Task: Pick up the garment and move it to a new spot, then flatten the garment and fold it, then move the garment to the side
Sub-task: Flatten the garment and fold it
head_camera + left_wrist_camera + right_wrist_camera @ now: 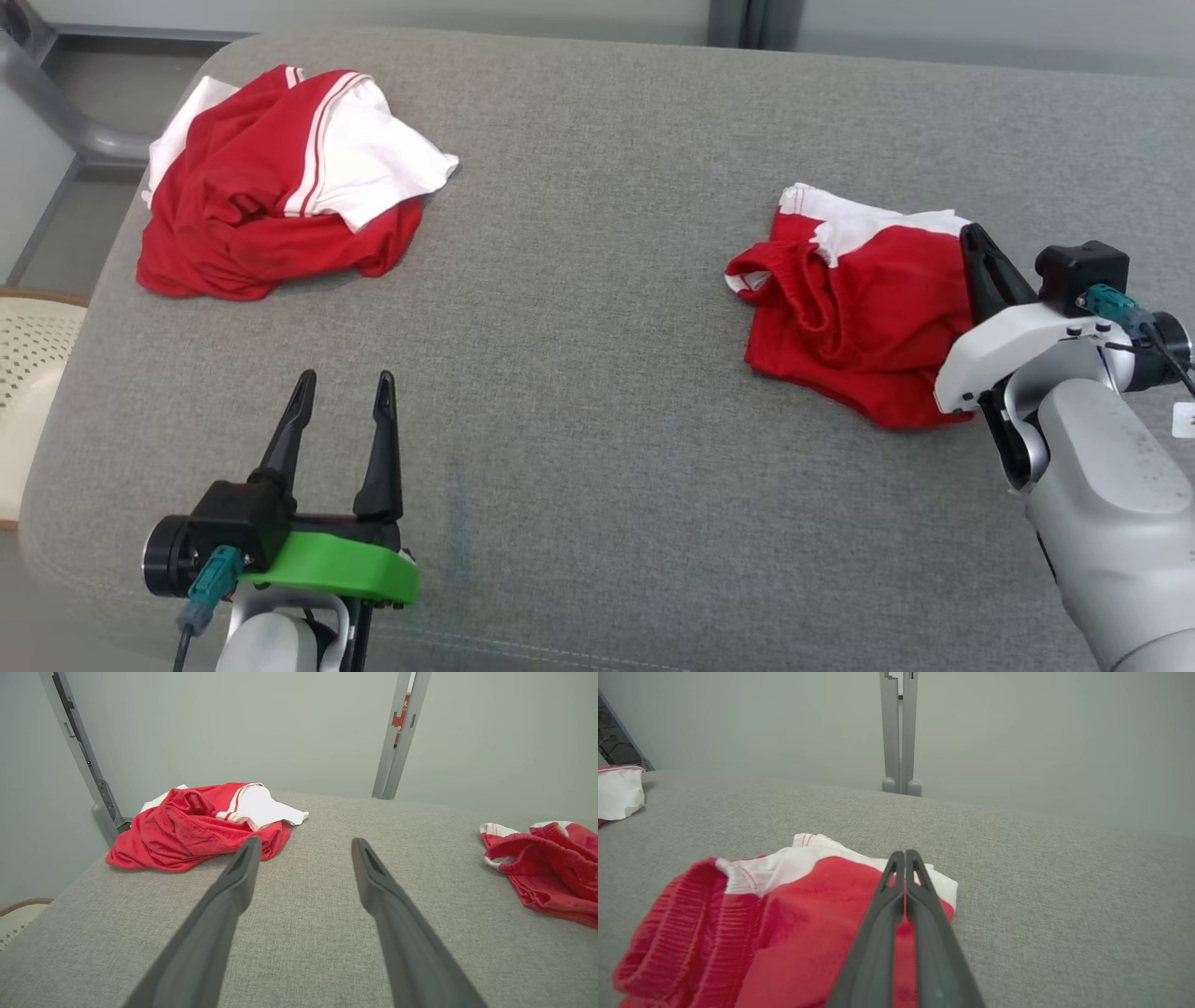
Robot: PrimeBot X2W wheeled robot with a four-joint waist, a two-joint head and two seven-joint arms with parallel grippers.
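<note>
Pick-up stage, by my reading. The red-and-white garment (859, 308) lies crumpled on the right side of the grey cushioned surface (597, 392). Its elastic waistband is bunched toward the left, with white trim along the far edge.

The right gripper (973, 233) sits over the garment's far right corner, fingers clamped together, tips meeting at the white trim. Cannot tell whether cloth is actually pinched; no fold shows between the tips.

The left gripper (344, 381) hangs over bare cushion at near left, fingers spread wide and empty, well apart from both cloths. A second garment (271, 187), also red and white, is heaped at far left.

Doing the step well:
- Lift slowly and watch that the corner rises with the fingers.
- If the tips come up bare, reopen, press lower into the fabric and take a thicker bite at the hem.
- A corner hold will likely let the rest hang and drag, so raise until the waistband clears the cushion before carrying.
- Set down toward the middle, with room to spread and away from the far-left heap.
- The left gripper is free to take the opposite corner for flattening.
</note>
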